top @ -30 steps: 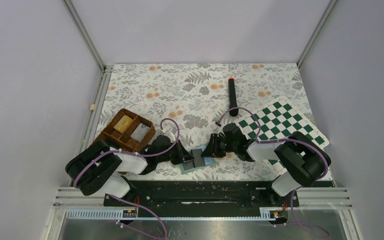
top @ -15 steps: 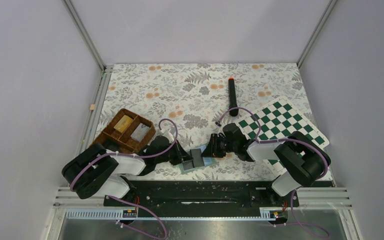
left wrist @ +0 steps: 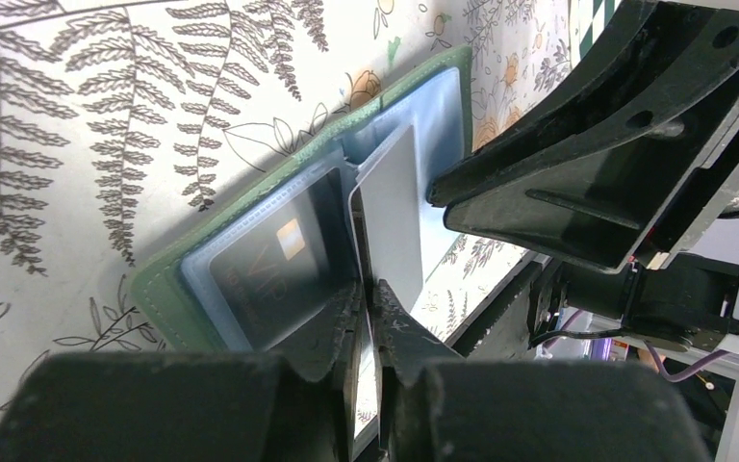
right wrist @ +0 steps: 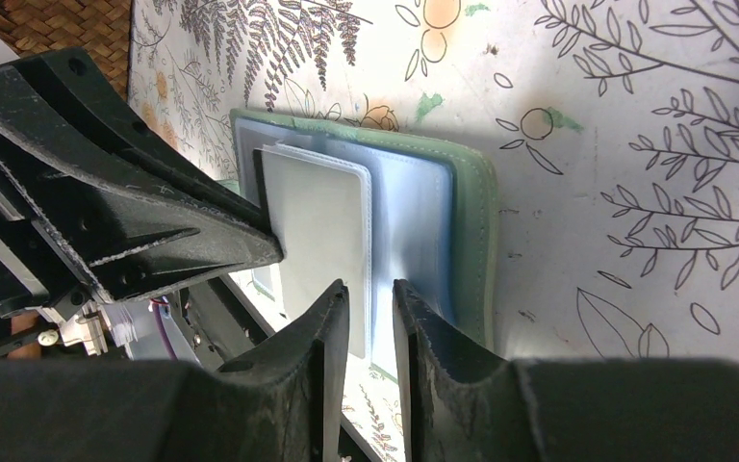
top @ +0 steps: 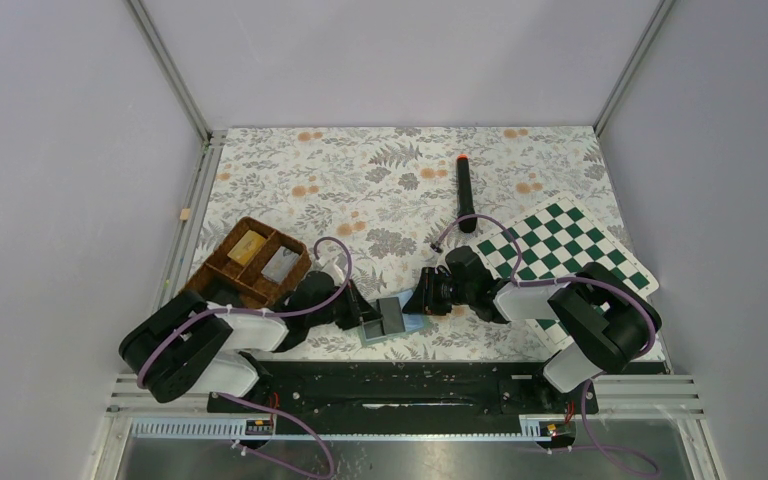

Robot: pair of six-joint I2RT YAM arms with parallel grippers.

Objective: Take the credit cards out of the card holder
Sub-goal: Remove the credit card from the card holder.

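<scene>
The card holder [top: 407,328] lies open near the table's front edge, a green wallet [left wrist: 168,274] with light blue inner sleeves [right wrist: 414,217]. A dark credit card [left wrist: 269,255] sits in its left sleeve. A silvery grey credit card [left wrist: 390,217] stands on edge out of the middle. My left gripper [left wrist: 368,287] is shut on that card's near edge. The same card [right wrist: 318,217] shows pale in the right wrist view. My right gripper [right wrist: 370,286] is narrowly open, its fingertips over the right sleeve's seam. I cannot tell whether they touch it.
A brown wicker tray [top: 222,264] at the left holds a yellowish block [top: 247,246] and a flat grey card [top: 278,264]. A green chessboard [top: 565,240] lies under the right arm. A black marker [top: 466,195] lies behind it.
The left arm's elbow has swung a little to the left, and the grey card has shifted slightly left with its gripper. The right arm has not moved.
</scene>
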